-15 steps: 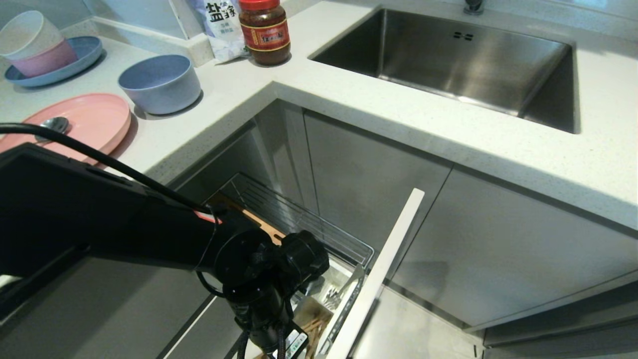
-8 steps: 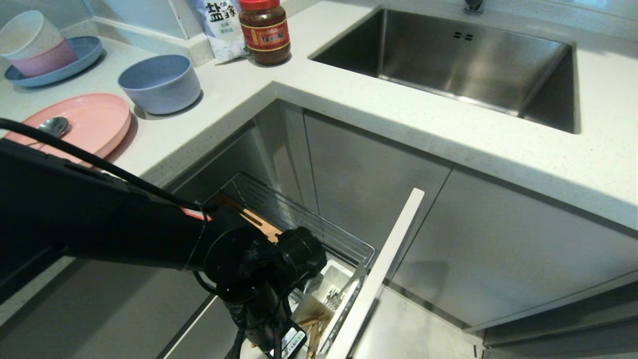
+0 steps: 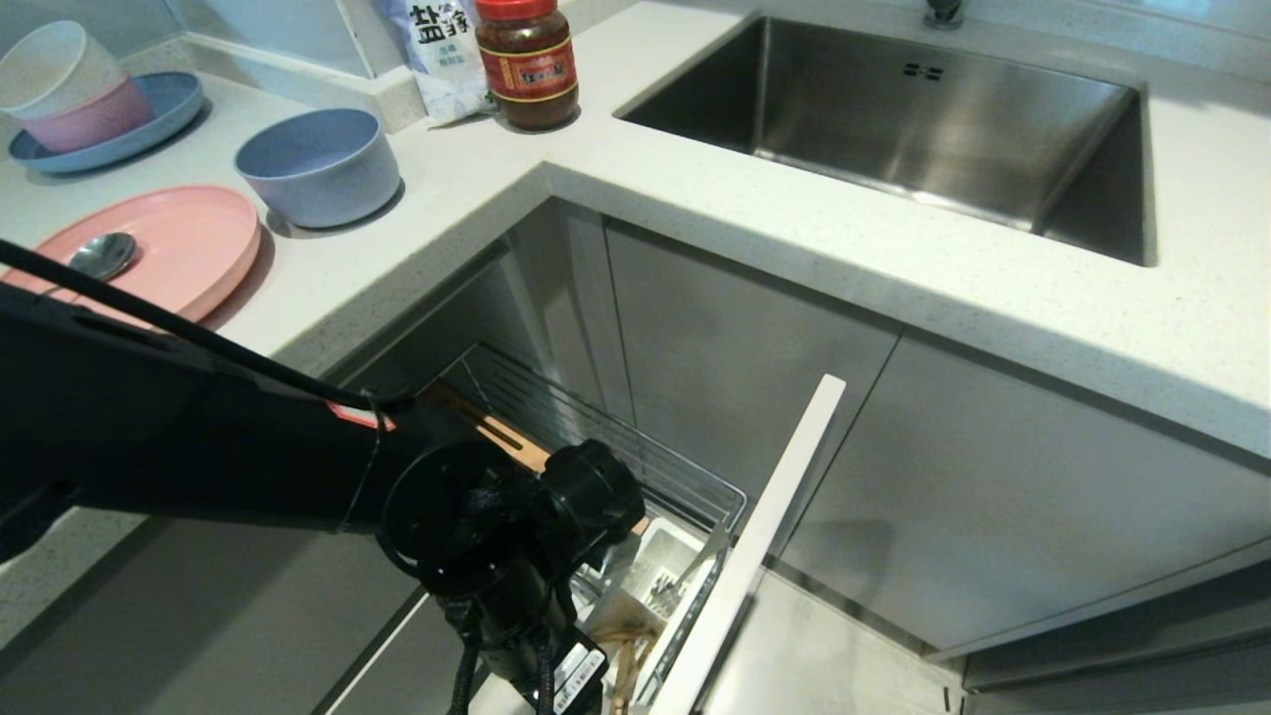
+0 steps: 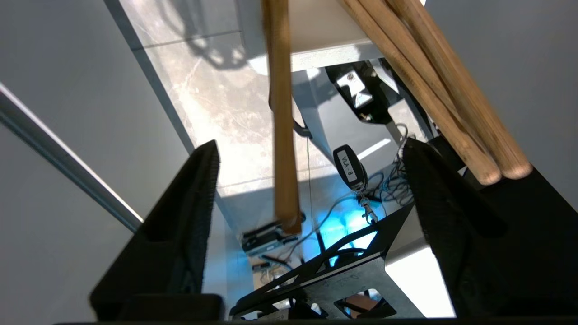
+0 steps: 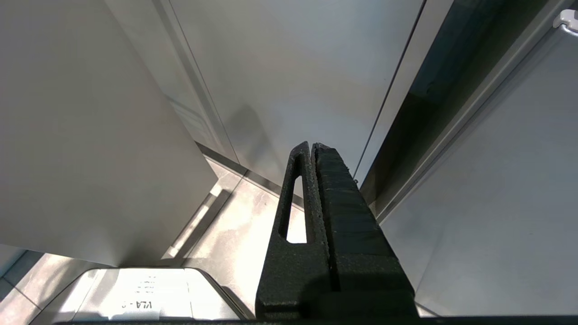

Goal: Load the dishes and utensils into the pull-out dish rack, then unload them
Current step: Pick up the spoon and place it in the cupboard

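Observation:
My left arm (image 3: 496, 536) reaches down over the pull-out dish rack (image 3: 635, 467), hiding its gripper in the head view. In the left wrist view the left gripper (image 4: 309, 144) is open; one wooden chopstick (image 4: 282, 113) hangs loose between the jaws, touching neither. More chopsticks (image 4: 451, 90) lean beside one finger. Chopstick ends (image 3: 626, 655) and a fork (image 3: 663, 594) stand in the white utensil cup (image 3: 660, 556). The pink plate (image 3: 169, 248) with the spoon (image 3: 99, 253) on it and the blue-grey bowl (image 3: 318, 164) sit on the counter. My right gripper (image 5: 312, 145) is shut and parked by the cabinet fronts.
The rack's pale front panel (image 3: 765, 536) stands out from the cabinets. The steel sink (image 3: 894, 119), a sauce jar (image 3: 526, 65), a salt bag (image 3: 442, 50) and stacked bowls on a blue plate (image 3: 149, 124) are on the counter. A key fob (image 4: 350, 167) dangles below the wrist.
The left gripper has opened and let go of the chopstick. The left arm has sunk slightly toward the lower left in the head view, uncovering more of the spoon.

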{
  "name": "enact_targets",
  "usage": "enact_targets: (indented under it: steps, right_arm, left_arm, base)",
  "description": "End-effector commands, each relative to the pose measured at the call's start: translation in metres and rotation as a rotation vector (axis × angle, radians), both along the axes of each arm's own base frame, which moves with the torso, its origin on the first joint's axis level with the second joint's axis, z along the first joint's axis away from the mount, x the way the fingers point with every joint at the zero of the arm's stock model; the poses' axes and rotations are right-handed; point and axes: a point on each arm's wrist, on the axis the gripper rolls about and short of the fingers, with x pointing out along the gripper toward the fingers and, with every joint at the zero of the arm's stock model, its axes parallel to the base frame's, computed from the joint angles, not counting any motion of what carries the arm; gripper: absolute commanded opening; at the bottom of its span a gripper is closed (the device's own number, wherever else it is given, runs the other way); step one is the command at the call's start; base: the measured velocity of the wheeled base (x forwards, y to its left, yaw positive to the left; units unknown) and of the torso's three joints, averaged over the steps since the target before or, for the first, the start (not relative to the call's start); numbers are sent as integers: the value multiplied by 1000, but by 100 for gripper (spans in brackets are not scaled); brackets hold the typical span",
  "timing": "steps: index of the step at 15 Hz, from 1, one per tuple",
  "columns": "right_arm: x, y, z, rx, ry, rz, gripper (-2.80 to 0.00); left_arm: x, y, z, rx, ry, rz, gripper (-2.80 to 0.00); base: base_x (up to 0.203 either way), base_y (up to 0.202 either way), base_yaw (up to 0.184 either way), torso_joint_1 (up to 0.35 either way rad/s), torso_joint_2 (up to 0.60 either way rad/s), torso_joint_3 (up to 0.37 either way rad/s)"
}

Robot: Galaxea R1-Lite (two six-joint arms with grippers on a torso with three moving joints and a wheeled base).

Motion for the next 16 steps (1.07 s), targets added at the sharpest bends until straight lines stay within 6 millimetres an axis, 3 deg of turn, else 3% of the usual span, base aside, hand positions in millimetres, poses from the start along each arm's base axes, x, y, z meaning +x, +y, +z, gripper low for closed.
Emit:
enact_targets:
  steps: [1, 6, 7, 16]
  right_arm:
    - [0, 0, 0, 0, -3, 1, -280]
    - [0, 0, 0, 0, -3, 1, -280]
    - [0, 0, 0, 0, -3, 1, -280]
    - [0, 0, 0, 0, -3, 1, -280]
  left_arm:
    - [-5, 7, 17, -31, -44, 6, 0]
    - [-15, 28, 54, -60, -196, 56, 0]
    - [-18, 32, 60, -68, -222, 61, -280]
    - [-61, 75, 134, -216, -515, 123, -280]
  base:
    - [0, 0, 0, 0, 0, 0]
    - [0, 0, 0, 0, 0, 0]
    - [0, 0, 0, 0, 0, 0]
    - [0, 0, 0, 0, 0, 0]
